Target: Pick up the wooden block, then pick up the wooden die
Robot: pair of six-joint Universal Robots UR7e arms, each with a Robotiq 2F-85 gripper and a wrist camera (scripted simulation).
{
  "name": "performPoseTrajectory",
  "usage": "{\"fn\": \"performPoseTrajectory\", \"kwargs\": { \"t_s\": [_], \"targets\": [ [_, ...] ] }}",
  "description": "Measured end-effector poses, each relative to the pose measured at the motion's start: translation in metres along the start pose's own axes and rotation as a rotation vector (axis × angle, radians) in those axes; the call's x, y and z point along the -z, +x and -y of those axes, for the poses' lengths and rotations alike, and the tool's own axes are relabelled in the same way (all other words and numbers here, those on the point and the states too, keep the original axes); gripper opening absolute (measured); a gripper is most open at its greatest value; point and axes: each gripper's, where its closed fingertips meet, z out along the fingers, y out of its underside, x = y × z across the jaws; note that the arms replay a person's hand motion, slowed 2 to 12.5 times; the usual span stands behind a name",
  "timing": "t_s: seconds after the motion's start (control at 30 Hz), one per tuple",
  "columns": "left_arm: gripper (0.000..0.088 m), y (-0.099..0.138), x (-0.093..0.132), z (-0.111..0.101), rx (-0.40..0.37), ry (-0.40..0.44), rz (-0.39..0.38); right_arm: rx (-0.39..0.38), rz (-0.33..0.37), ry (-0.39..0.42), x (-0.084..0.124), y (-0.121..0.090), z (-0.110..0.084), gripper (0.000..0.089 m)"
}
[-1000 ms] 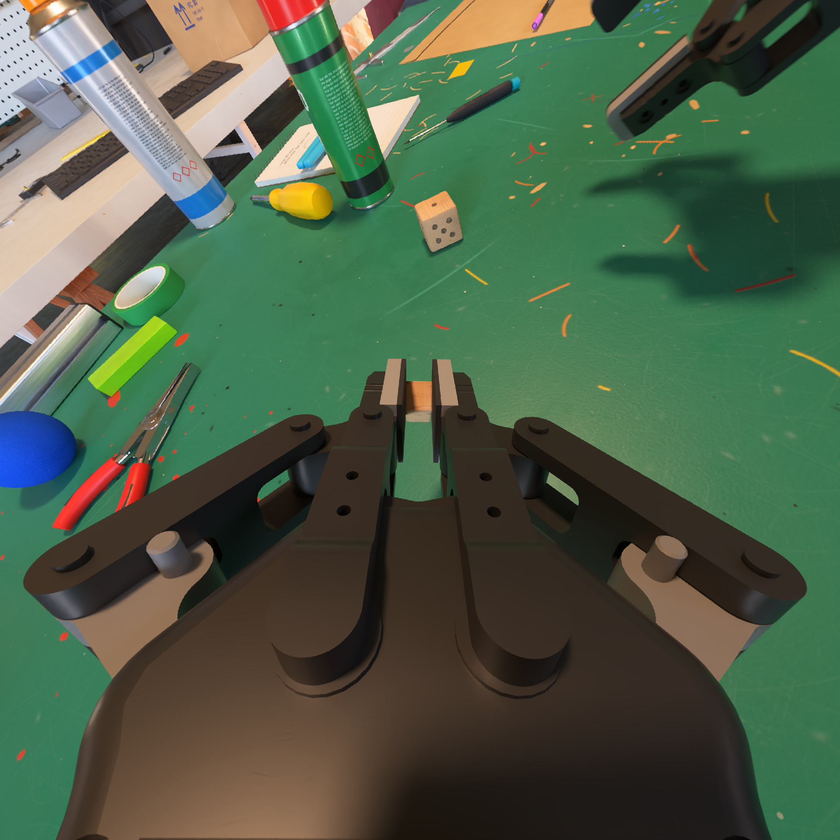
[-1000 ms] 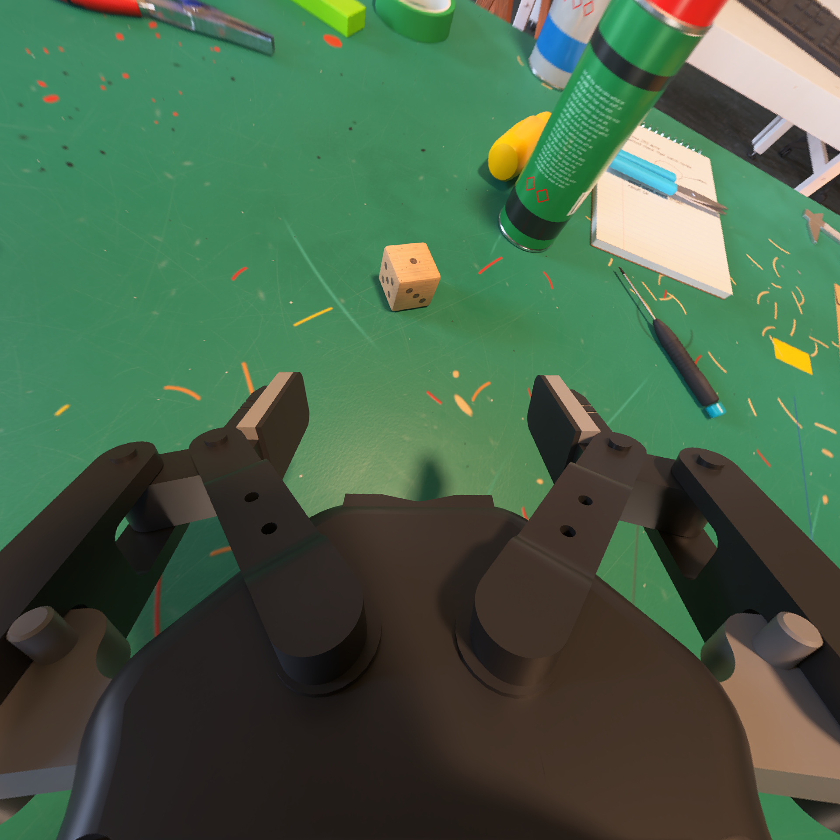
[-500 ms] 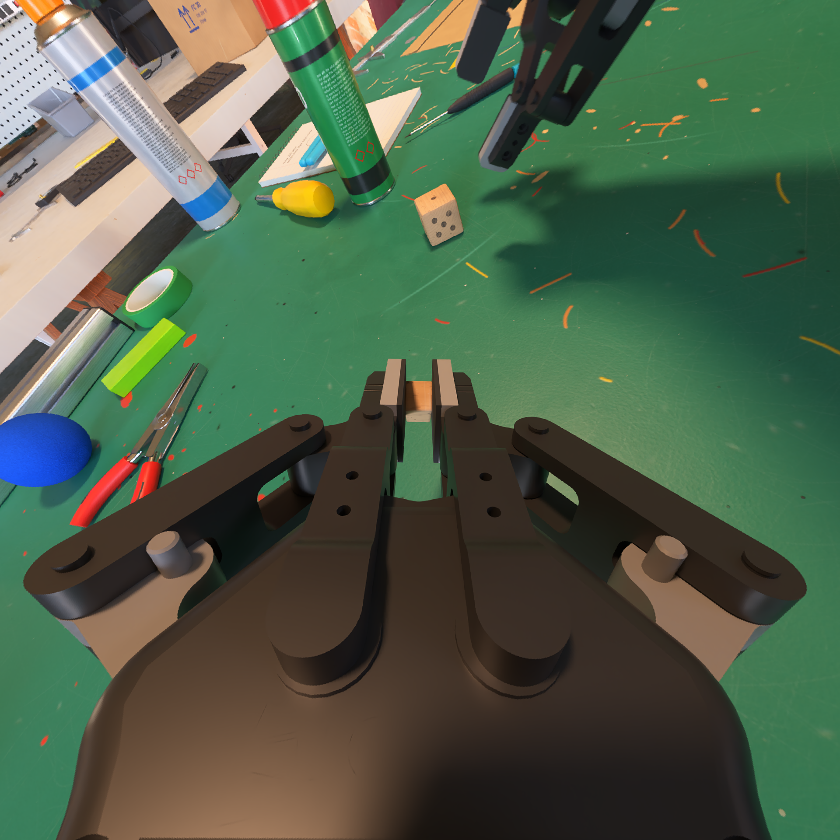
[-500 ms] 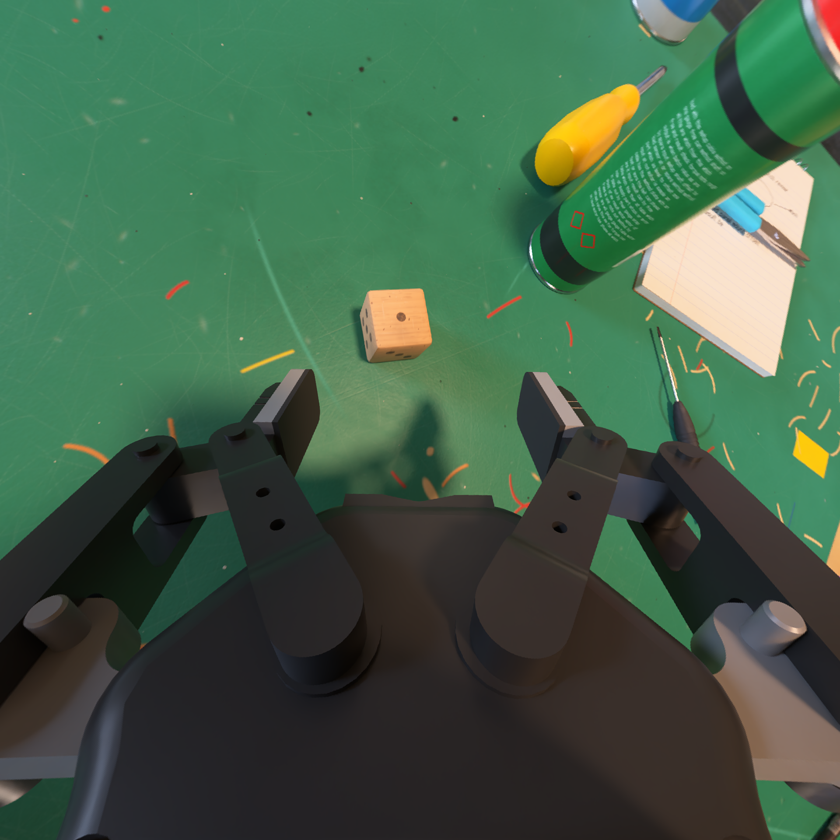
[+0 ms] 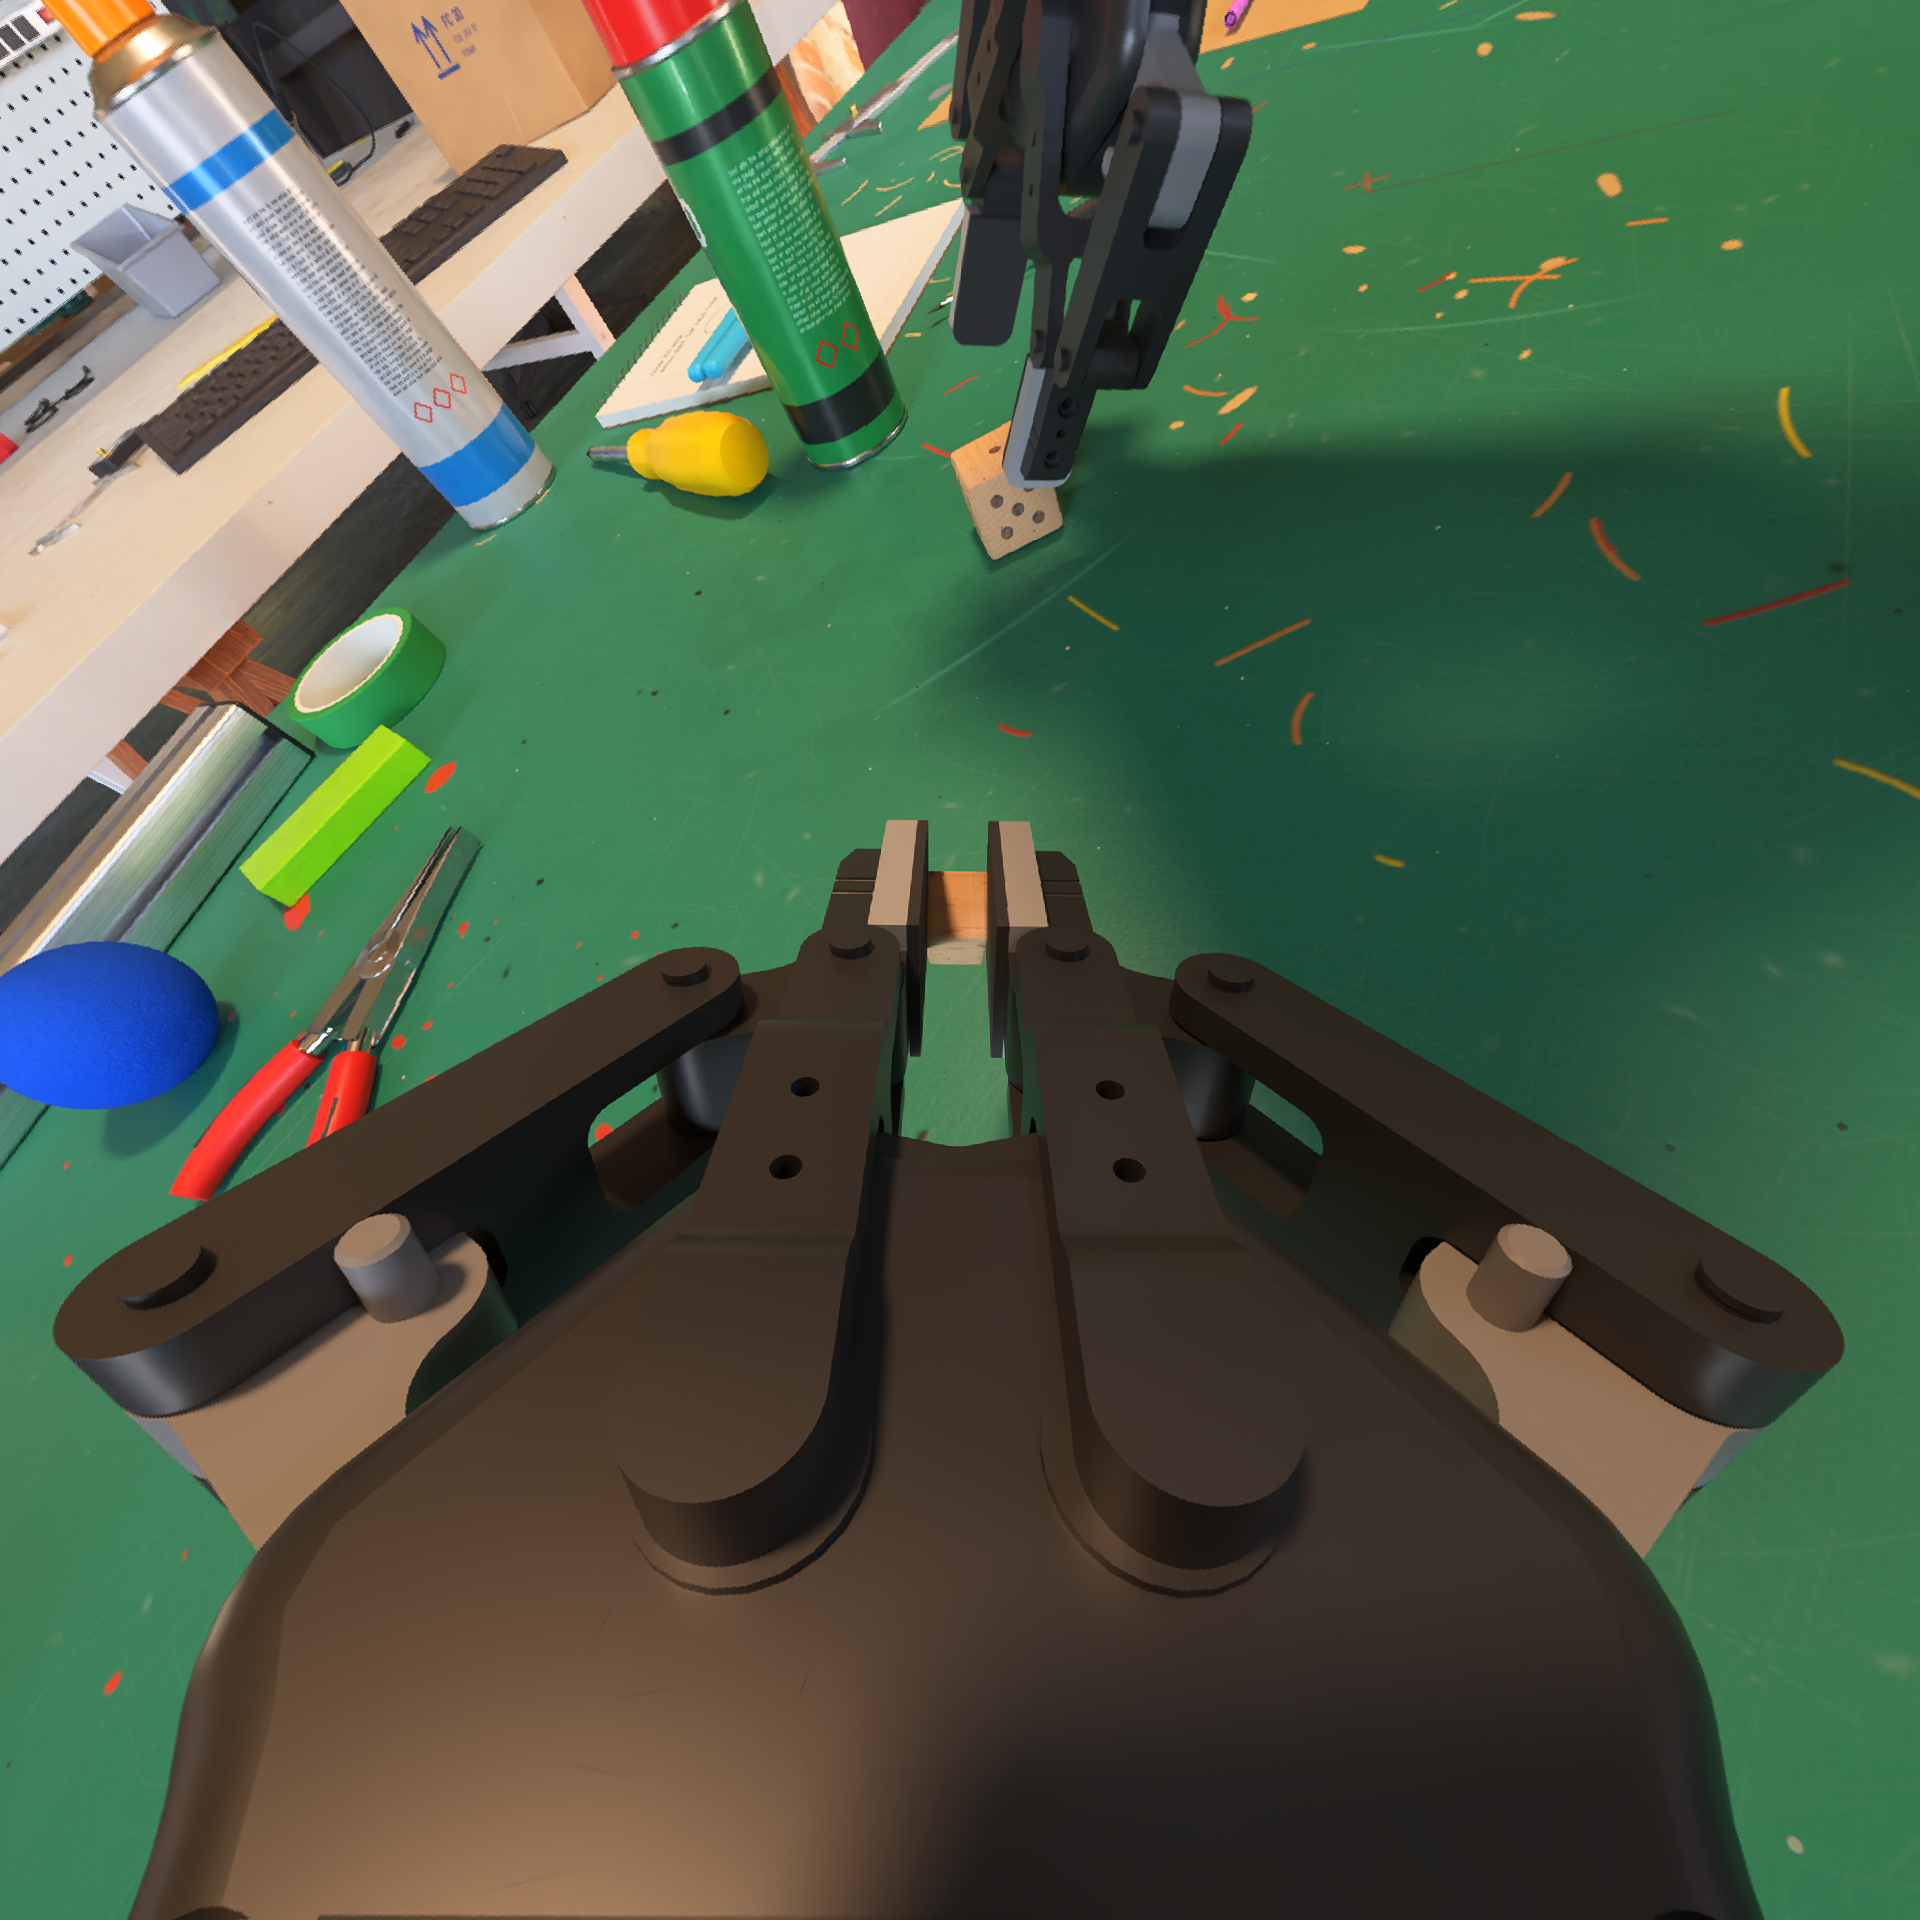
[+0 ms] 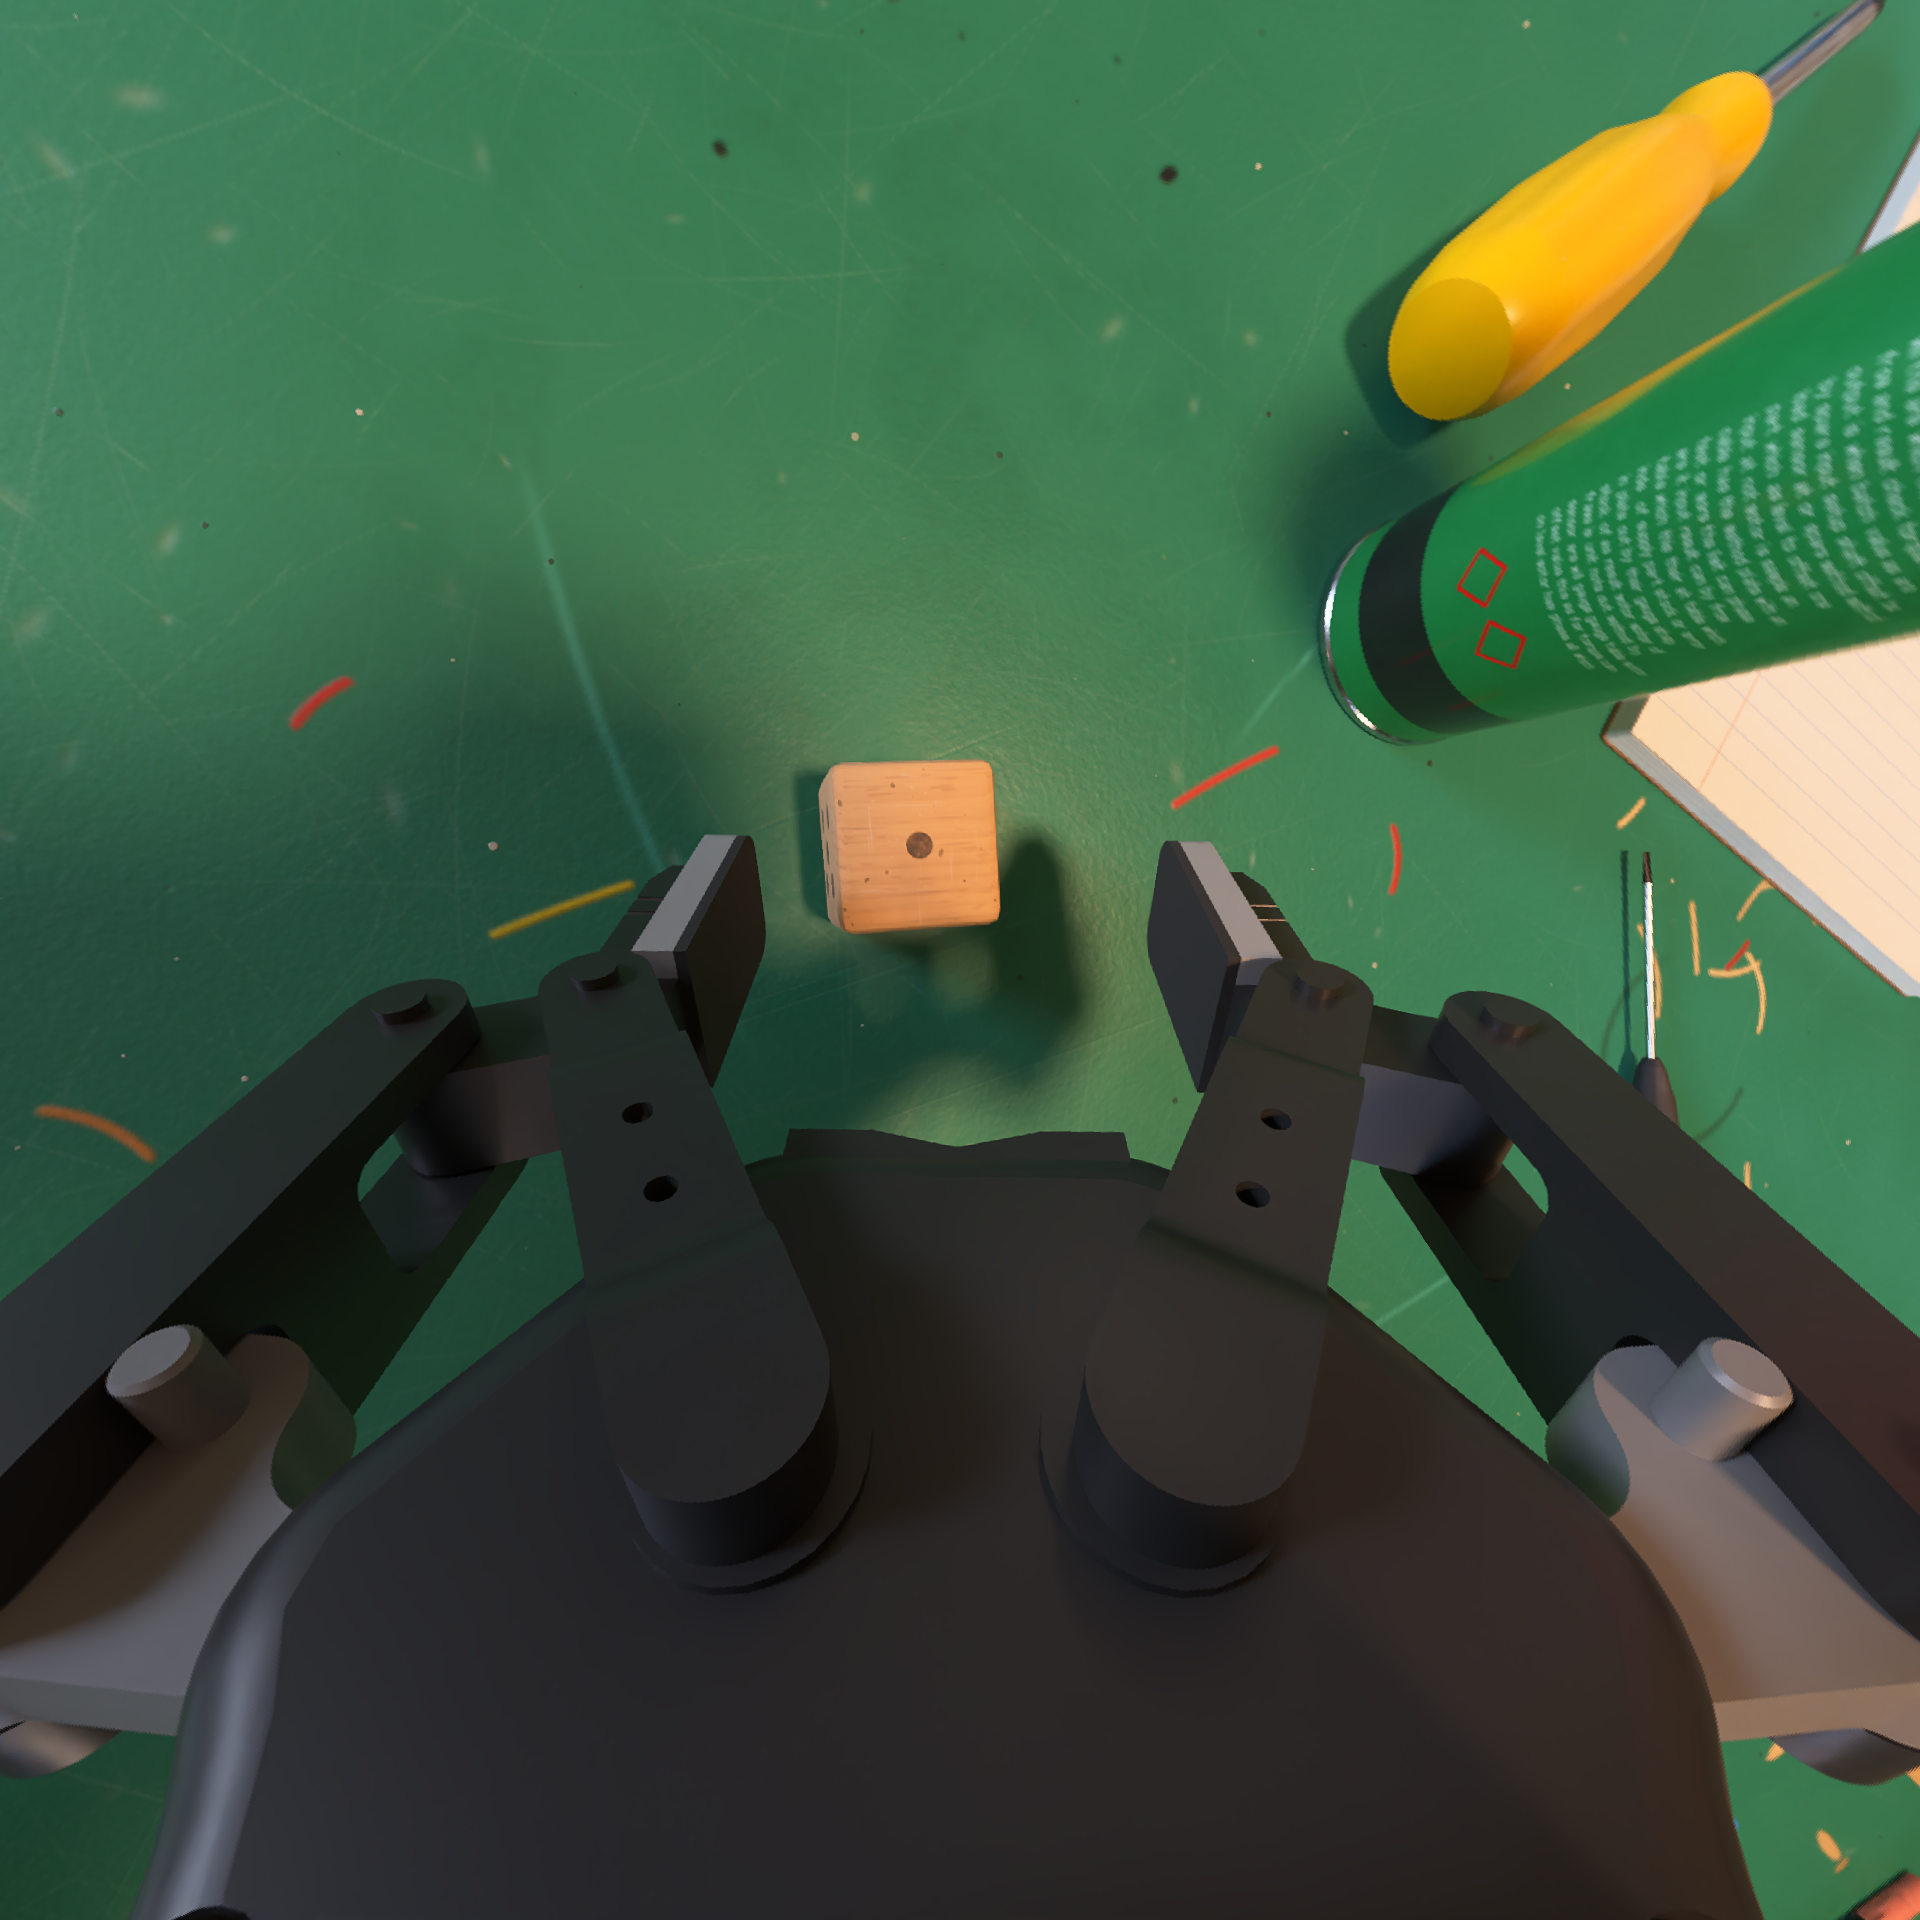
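Note:
My left gripper (image 5: 956,873) is shut on the small wooden block (image 5: 957,906) and holds it above the green mat. The wooden die (image 6: 910,844) sits on the mat, one pip facing up. My right gripper (image 6: 956,883) is open and points down over it, one finger on each side, apart from the die. In the left wrist view the die (image 5: 1013,511) lies far ahead with the right gripper (image 5: 1029,416) hanging just above it, one finger in front of its top edge.
A green spray can (image 6: 1642,582) (image 5: 769,249) and a yellow-handled screwdriver (image 6: 1558,249) stand close to the die. A notepad (image 6: 1787,790), a silver and blue can (image 5: 322,281), green tape (image 5: 364,675), a lime block (image 5: 332,816), red pliers (image 5: 312,1039) and a blue ball (image 5: 99,1023) lie at the left.
My right gripper has come down and over the die, turning to look straight down, so the die now lies between its open fingers. My left gripper still holds the block, barely moved.

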Motion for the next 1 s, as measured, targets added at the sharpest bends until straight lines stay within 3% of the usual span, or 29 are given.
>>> {"fn": "performPoseTrajectory", "kwargs": {
  "t_s": [0.43,0.73,0.87,1.0],
  "targets": [
    [0.0101,-0.001,0.001,-0.001,0.011,0.001,-0.009,0.075,0.005,-0.090,-0.015,-0.005,0.000,0.0542],
    [0.0101,0.000,0.000,-0.002,0.013,0.000,-0.013,0.068,0.028,-0.108,-0.019,-0.008,0.000,0.0424],
    [0.0100,0.000,0.000,-0.002,0.011,0.001,-0.014,0.062,0.036,-0.114,-0.019,-0.007,0.000,0.0333],
    [0.0100,-0.001,0.000,-0.003,0.010,0.001,-0.013,0.050,0.048,-0.114,-0.019,-0.007,-0.001,0.0333]
  ]
}}
